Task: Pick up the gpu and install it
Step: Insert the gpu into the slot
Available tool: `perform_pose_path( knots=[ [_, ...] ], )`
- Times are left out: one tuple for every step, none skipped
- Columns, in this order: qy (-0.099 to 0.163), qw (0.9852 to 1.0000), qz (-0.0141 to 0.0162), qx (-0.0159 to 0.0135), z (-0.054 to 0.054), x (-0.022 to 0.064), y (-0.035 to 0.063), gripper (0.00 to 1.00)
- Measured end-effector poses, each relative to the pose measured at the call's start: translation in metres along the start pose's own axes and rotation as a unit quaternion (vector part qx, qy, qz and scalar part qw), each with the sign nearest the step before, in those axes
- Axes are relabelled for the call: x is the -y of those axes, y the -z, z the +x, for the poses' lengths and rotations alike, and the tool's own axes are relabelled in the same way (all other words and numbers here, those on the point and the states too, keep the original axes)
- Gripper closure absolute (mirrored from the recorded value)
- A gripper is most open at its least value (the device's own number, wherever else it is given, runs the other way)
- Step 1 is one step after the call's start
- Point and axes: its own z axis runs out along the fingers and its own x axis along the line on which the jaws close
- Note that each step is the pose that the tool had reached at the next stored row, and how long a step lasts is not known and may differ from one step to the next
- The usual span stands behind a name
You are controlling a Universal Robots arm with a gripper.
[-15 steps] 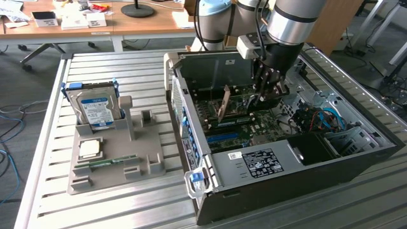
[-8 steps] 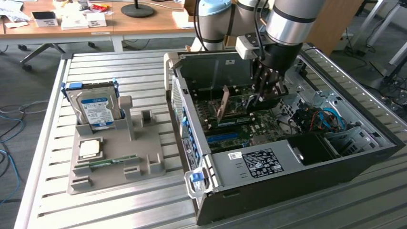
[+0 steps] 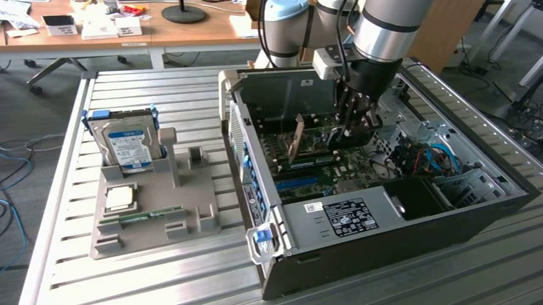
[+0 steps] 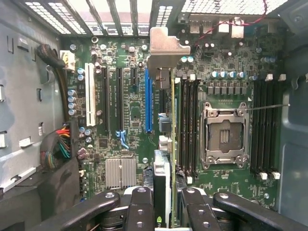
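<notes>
Since the gpu (image 3: 316, 138) stands on edge deep inside the open computer case (image 3: 373, 235), clamped between the fingers of the gripper (image 3: 355, 130), the picking-up part of the job looks done, and what is left is the seating itself. The gripper is partly closed, its fingers pressing on both faces of the card. In the wrist view the gpu (image 4: 162, 173) runs edge-on from the gripper (image 4: 166, 202) to its silver bracket (image 4: 166, 48), which sits close to the slotted rear wall (image 4: 110, 14). The card lies between the blue slot (image 4: 148, 101) and the black memory slots (image 4: 187, 125); whether its lower edge is in a slot yet I cannot tell. Room is tight: the memory slots are just beside it on one side, the blue slot on the other, and the rear wall meets the bracket end. The processor socket (image 4: 225, 137) and the cable bundle (image 4: 57, 144) stay well apart. Out on the worktop (image 3: 170, 279), the grey holder (image 3: 199, 190) keeps the hard drive (image 3: 127, 146), well clear of the arm.
</notes>
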Motion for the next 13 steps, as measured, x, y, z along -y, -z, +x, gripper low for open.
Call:
perform_pose_path(
  knots=[
    [0.0, 1.0, 0.0, 0.0, 0.0, 0.0, 0.0, 0.73],
    [0.0, 1.0, 0.0, 0.0, 0.0, 0.0, -0.0001, 0.73],
    [0.0, 1.0, 0.0, 0.0001, 0.0, -0.0002, -0.0003, 0.73],
    [0.0, 1.0, 0.0001, 0.0003, 0.0, -0.0002, -0.0008, 0.73],
    [-0.001, 1.0, 0.0001, 0.0003, 0.0001, -0.0003, -0.0015, 0.73],
    [-0.001, 1.0, 0.0001, 0.0002, 0.0001, -0.0006, -0.0022, 0.73],
    [-0.001, 1.0, 0.0001, 0.0001, 0.0002, -0.0008, -0.003, 0.73],
    [-0.001, 1.0, 0.0001, 0.0001, 0.0002, -0.001, -0.0035, 0.73],
    [-0.001, 1.0, 0.0001, 0.0, 0.0002, -0.001, -0.0035, 0.73],
    [-0.001, 1.0, 0.0001, 0.0001, 0.0002, -0.001, -0.0036, 0.73],
    [-0.001, 1.0, 0.0001, 0.0001, 0.0002, -0.001, -0.0036, 0.73],
    [-0.001, 1.0, 0.0001, 0.0001, 0.0002, -0.001, -0.0036, 0.73],
    [-0.001, 1.0, 0.0001, 0.0001, 0.0002, -0.001, -0.0036, 0.73]
  ],
)
